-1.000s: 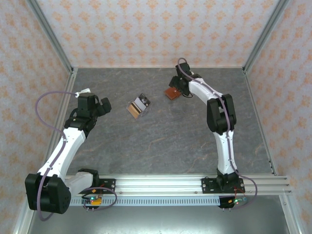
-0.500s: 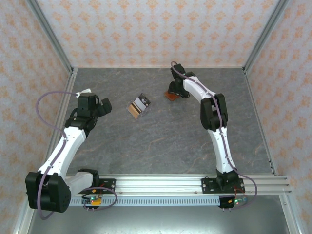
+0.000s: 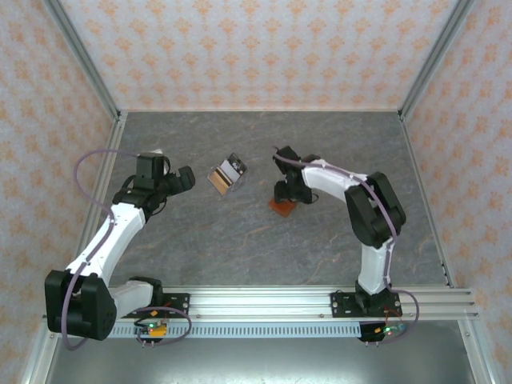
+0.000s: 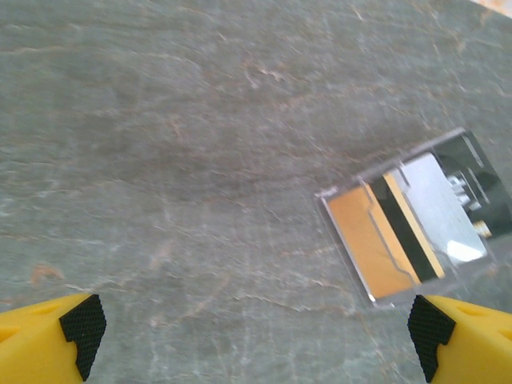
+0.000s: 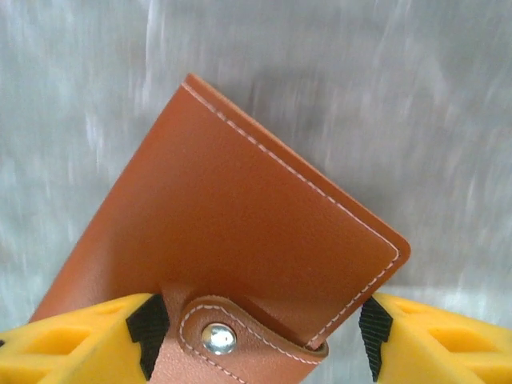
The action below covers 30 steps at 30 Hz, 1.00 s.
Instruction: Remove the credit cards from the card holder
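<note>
Grey stone-patterned table top (image 3: 240, 240) carries everything, and the job looks barely begun. The right gripper (image 3: 282, 195), just right of centre in the overhead view, straddles the reddish-brown stitched leather card holder (image 5: 240, 232). Its black pads (image 5: 146, 332) sit over the wallet's face on the left and at its edge on the right, partly closed. As far as the blurred wrist view lets me judge, they are clamping it.

The left gripper (image 4: 256, 336), left of centre overhead, stands fully spread and has hold of nothing. Between the two grippers lies a clear plastic case with tan and black-and-white contents (image 3: 226, 174), untouched and, I judge, no part of the job.

The card holder is folded shut, and its small strap with a silver snap button (image 5: 218, 338) is fastened over the edge. By my reading, unsnapping, opening and drawing out the credit cards are all yet to be done.
</note>
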Motion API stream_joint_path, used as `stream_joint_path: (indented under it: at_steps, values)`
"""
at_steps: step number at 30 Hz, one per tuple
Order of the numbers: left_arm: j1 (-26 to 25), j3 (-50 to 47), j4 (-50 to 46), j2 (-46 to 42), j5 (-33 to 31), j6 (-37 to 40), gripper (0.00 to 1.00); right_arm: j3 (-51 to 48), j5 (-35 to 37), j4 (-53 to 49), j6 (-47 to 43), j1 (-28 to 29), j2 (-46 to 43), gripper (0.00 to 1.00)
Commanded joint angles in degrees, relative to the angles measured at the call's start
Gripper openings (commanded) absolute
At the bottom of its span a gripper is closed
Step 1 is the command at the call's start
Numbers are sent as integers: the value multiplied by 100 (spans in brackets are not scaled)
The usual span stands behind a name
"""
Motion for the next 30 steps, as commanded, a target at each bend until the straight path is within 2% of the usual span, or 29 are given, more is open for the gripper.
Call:
stream_joint_path:
  at_steps: [1,3,4,10,12,15,18,22,30]
  values:
    - [-264,187,-159,122,273,-110,100,-843,-630,-285,-80,94,-316,69]
    - [-393,214,-111,237,473,-172,100,-1013,-1041,-238,-49,93,-787,69]
    - [-438,224,-53,317,634,-229,100,-1033,-1001,-216,30,93,-1068,70]
    - [-948,272,395,778,1328,-800,100,-1104,23,-46,944,6,-2096,71]
    - [-1218,296,478,930,1338,-1087,100,-1332,161,124,1308,-1,-2249,68]
    - [-1636,466,500,1262,1421,-1319,100,-1765,314,426,1878,-40,-2436,58]
    - [-2069,784,365,1679,1354,-1333,99,-2120,269,715,2240,-95,-2460,49]
    - [-2436,902,1015,2222,1883,-1560,92,-2211,241,815,2268,-148,-2156,40]
    - [-2859,1090,1222,2920,1954,-1886,85,-1873,-77,985,2051,-245,-1494,38]
